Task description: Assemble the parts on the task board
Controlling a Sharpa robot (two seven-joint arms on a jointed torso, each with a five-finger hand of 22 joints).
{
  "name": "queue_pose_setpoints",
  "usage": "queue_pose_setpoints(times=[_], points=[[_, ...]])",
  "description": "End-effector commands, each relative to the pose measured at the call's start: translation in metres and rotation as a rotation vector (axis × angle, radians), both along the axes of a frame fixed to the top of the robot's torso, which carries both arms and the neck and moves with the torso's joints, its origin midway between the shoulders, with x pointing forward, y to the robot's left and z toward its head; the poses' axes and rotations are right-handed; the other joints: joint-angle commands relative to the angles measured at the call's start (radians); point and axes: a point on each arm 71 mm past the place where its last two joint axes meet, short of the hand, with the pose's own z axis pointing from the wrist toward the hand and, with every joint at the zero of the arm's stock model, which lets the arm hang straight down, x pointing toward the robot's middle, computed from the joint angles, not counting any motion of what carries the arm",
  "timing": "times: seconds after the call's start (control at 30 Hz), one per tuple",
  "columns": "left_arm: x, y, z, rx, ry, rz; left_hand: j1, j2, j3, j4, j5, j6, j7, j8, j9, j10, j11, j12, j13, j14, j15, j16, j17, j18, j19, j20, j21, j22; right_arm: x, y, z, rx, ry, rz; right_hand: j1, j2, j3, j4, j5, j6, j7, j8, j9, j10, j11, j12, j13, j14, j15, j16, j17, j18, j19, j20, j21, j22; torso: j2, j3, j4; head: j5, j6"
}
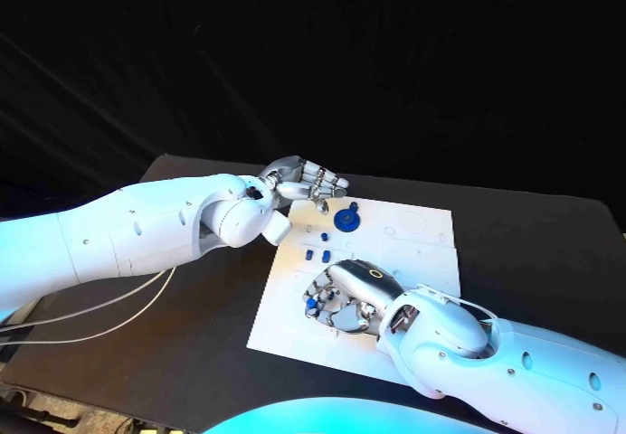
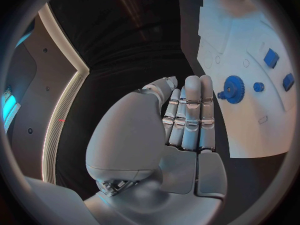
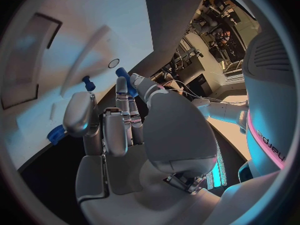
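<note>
- task board (image 1: 418, 271) sits mid-table, long axis running away from you; blue gear (image 1: 346, 220) lies flat near its far edge.
- left hand (image 1: 303, 185) empty, fingers straight and together, just beside the gear.
- right hand (image 1: 346, 294) curled over the near part; looks like it pinches a small blue part (image 3: 122, 73), hard to confirm.
- you've got at least three small blue pegs (image 1: 317, 256) between the hands.

Both arms wear smooth white rounded shells dotted with small dark screws. Thin pale cables (image 1: 98, 316) trail under the left arm. Each robot hand, left (image 1: 303, 185) and right (image 1: 342, 297), is silver metal with segmented fingers; the robot's body carries what looks like dark lettering.
</note>
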Motion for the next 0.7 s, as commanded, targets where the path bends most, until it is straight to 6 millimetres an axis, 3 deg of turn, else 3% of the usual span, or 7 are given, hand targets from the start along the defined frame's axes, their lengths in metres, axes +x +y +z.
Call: queue_pose_setpoints(times=[0.03,0.5,0.7], points=[[-0.001,-0.002,0.001,-0.013,-0.001,-0.020,-0.002,0.005,-0.002,-0.004,-0.001,-0.009,0.001,0.004,0.001,-0.005,-0.001,0.006,0.001,-0.007,0.003,0.005,-0.002,0.014,0.005,0.002,0.005,0.001,-0.001,0.001,-0.004,-0.007,-0.007,0.011,0.005,0.006,0.003,0.000,0.008,-0.001,0.004,0.002,0.020,-0.004,0.002,-0.002,0.002,0.044,-0.004,0.003,-0.001,-0.010,-0.003,-0.005,-0.001,0.018,0.001,0.0001,-0.0014,0.005,-0.001],[0.000,-0.001,0.000,-0.012,0.000,-0.018,-0.002,0.006,-0.002,-0.004,-0.001,-0.010,0.001,0.005,0.001,-0.006,-0.001,0.008,0.001,-0.007,0.003,0.005,-0.002,0.014,0.005,0.002,0.005,0.001,0.001,0.001,-0.012,-0.032,0.005,0.003,0.006,0.007,0.003,-0.001,0.012,-0.002,0.004,0.002,0.021,-0.004,0.002,-0.003,0.003,0.044,-0.004,0.004,0.001,-0.011,-0.002,-0.005,0.002,0.020,0.002,0.0011,-0.0005,0.013,-0.007],[0.000,-0.001,0.000,-0.012,0.001,-0.018,-0.002,0.006,-0.002,-0.004,-0.001,-0.010,0.001,0.005,0.001,-0.006,-0.001,0.008,0.001,-0.007,0.003,0.005,-0.002,0.014,0.005,0.002,0.005,0.001,0.002,0.001,-0.014,-0.037,0.008,0.002,0.007,0.007,0.003,-0.002,0.014,-0.002,0.004,0.003,0.021,-0.004,0.002,-0.003,0.003,0.044,-0.004,0.004,0.001,-0.011,-0.002,-0.005,0.002,0.020,0.001,-0.0002,-0.0010,0.013,-0.009]])
